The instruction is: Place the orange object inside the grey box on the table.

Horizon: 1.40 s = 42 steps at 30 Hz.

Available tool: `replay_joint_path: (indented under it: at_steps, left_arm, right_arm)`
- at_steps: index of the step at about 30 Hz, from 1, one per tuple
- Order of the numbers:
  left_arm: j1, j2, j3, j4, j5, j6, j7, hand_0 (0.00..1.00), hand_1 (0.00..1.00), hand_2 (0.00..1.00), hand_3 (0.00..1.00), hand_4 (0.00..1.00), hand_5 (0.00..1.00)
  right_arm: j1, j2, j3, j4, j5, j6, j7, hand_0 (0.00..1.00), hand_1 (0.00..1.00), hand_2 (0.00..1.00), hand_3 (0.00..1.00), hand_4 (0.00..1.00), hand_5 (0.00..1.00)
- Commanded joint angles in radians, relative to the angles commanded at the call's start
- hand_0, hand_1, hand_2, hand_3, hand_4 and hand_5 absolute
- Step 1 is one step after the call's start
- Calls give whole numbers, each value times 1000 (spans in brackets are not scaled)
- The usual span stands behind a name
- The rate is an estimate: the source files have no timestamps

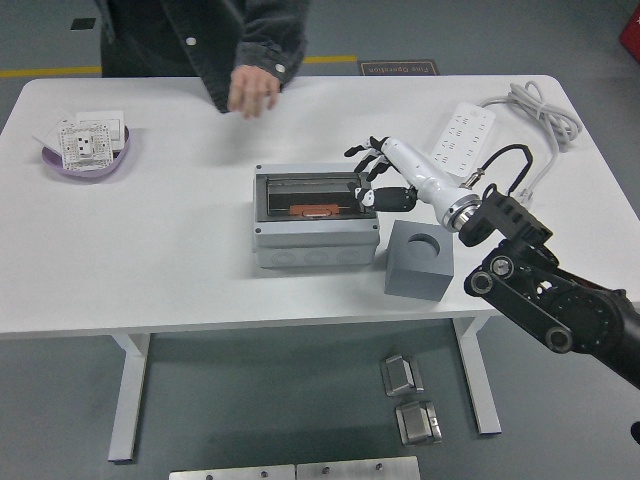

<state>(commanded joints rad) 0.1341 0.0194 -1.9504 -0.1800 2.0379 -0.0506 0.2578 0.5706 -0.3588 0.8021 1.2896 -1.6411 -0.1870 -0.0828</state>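
Room: grey floor with a yellow line at the far side; I look down on a white table [180,250] whose near edge runs along the bottom.
Grey box: the grey box [316,215] sits mid-table with its dark window facing up, so I can see into it from above.
Orange object: the orange object [314,209] lies inside the grey box, under the window, flat and level; judged from that, the placing looks done.
My right hand: my right hand [378,180] hangs just beside the box's right end, above its top edge.
My fingers: my fingers [362,152] are spread and loose, pinching nothing; the orange object is not in them.
My left hand: not in sight.
Grey block: a grey block [420,259] with a round hole stands just right of the box, below my wrist, so I must clear it when I withdraw.
Person: a person's hand [253,88] hovers over the far side of the table, well apart from the box and holding nothing.
Far left: a purple dish [60,160] carries white socket plates, out of my way.
Far right: a power strip [462,128] and its cable lie behind my arm.
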Motion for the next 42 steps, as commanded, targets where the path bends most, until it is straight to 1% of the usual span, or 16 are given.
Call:
replay_joint_path:
  at_steps: [2,4,6,8,13,14,19,20,23,25,26,31,32,37,38,42]
  left_arm:
    - [5,0,-16,0,18,-1,-1,627,547,528,579,399,113]
    - [8,0,-25,0,26,-1,-1,627,547,528,579,399,113]
    - [10,0,-33,0,33,0,-1,627,547,528,579,399,113]
    - [10,-1,-34,0,34,0,-1,627,547,528,579,398,112]
    - [10,-4,-16,0,17,2,-3,627,547,528,579,398,112]
    - [10,-4,-14,0,15,2,-3,627,546,527,578,398,115]
    - [14,-1,-31,0,34,1,-5,627,546,527,578,398,115]
    - [14,0,-34,0,38,1,-6,627,546,527,578,397,112]
    - [14,2,-38,0,42,1,-7,627,546,527,578,397,112]
    - [14,3,-37,0,41,2,-9,627,546,527,578,397,112]
    - [14,3,-38,0,41,3,-10,627,546,527,579,396,110]
    - [11,-1,-46,0,47,4,-15,627,546,527,579,396,110]
    - [11,-2,-48,0,49,3,-15,627,545,527,579,398,106]
    - [10,-4,-63,0,63,2,-15,627,545,527,579,398,106]
    - [11,-4,-69,0,69,2,-15,627,545,526,579,397,104]
    - [11,-3,-78,0,77,1,-15,627,545,526,579,397,104]
  right_arm:
    - [-42,-13,61,44,-32,0,-6,582,495,588,716,617,190]
    - [-81,-14,121,81,-45,-9,2,582,495,588,716,617,190]
    - [-121,-8,181,116,-43,-28,22,582,495,588,716,617,190]
    - [-171,14,253,140,-10,-55,61,578,501,592,716,617,187]
    - [-287,73,406,148,105,-106,168,578,501,592,716,617,187]
    - [-312,82,436,148,131,-114,191,588,503,608,714,618,183]
    - [-411,100,551,135,251,-159,298,588,503,608,714,618,183]
    - [-422,101,571,133,274,-168,320,586,493,594,745,794,406]
    - [-439,105,609,128,328,-192,365,586,493,594,745,794,406]
    - [-443,108,624,128,343,-203,380,586,493,594,745,794,406]
    - [-445,109,630,129,346,-206,383,643,656,712,770,911,502]
    - [-457,117,653,135,353,-213,393,643,656,712,770,911,502]
    - [-460,117,657,135,355,-213,393,790,840,893,879,956,539]
    - [-469,114,666,136,359,-212,392,790,840,893,879,956,539]
    - [-469,115,666,136,357,-212,391,822,873,916,913,977,556]
    - [-469,117,664,133,354,-207,388,822,873,916,913,977,556]
